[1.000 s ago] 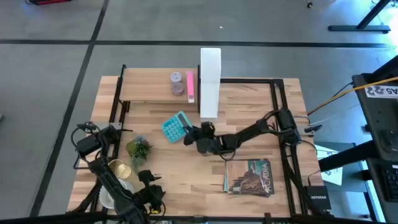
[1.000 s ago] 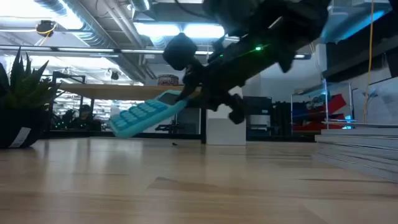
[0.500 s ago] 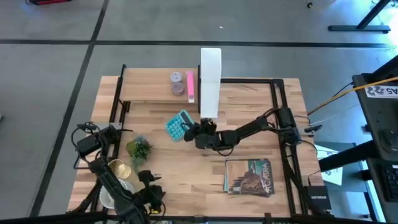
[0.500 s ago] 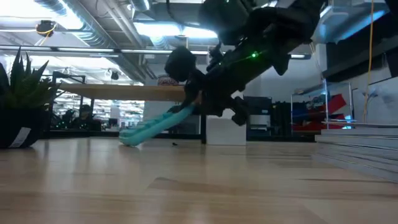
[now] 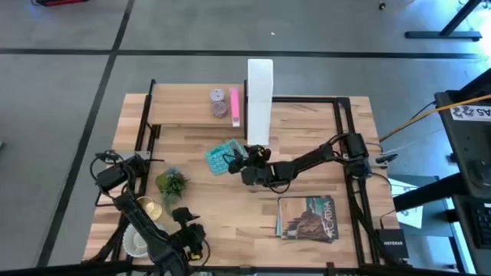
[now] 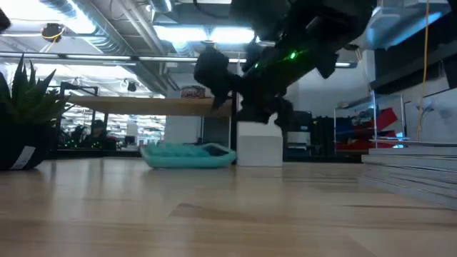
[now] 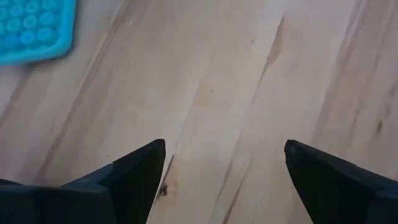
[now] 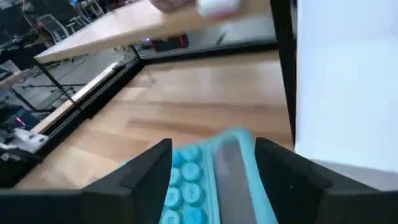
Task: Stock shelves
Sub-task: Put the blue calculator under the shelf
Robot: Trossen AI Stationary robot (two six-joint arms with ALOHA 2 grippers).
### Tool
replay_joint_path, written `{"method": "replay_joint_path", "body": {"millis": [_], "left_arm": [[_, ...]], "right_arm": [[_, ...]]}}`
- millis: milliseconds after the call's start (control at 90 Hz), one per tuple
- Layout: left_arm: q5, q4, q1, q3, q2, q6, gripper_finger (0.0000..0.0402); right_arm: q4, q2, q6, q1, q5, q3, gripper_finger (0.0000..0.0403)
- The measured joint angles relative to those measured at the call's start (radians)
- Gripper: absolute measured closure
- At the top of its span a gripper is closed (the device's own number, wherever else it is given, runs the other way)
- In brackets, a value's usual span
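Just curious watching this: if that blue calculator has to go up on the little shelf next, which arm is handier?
Probably the right. Its gripper hangs by the calculator, near the shelf. The left gripper waits at the table's near edge.

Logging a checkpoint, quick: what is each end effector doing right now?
Left end effector: open, empty, over bare tabletop near the front-left corner.
Right end effector: open, fingers either side of the teal calculator, which lies flat on the table.

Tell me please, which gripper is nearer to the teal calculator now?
The right. The right gripper hovers open at the teal calculator's edge beside the white file box. The left gripper waits open at the table's near edge.
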Motion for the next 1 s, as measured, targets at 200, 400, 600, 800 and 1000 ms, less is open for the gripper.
{"method": "replay_joint_path", "body": {"millis": [200, 400, 600, 800, 1000], "left_arm": [[0.04, -0.109, 0.067, 0.0, 0.0, 0.0, 0.0094], [0.124, -0.102, 0.188, -0.045, -0.014, 0.127, 0.0162], [0.255, 0.029, 0.353, -0.124, -0.038, 0.352, 0.0275], [0.288, 0.003, 0.475, -0.145, -0.037, 0.394, 0.0368], [0.376, 0.036, 0.585, -0.146, -0.035, 0.437, 0.0398]], "right_arm": [[-0.067, -0.107, -0.229, 0.098, 0.072, 0.0, 0.0187], [-0.252, -0.201, -0.309, 0.225, -0.128, 0.0, 0.0188], [-0.352, -0.168, -0.162, 0.292, -0.332, 0.0, 0.0217], [-0.423, -0.116, -0.015, 0.368, -0.219, -0.001, 0.025], [-0.467, -0.112, 0.059, 0.42, -0.185, -0.001, 0.0264]]}}
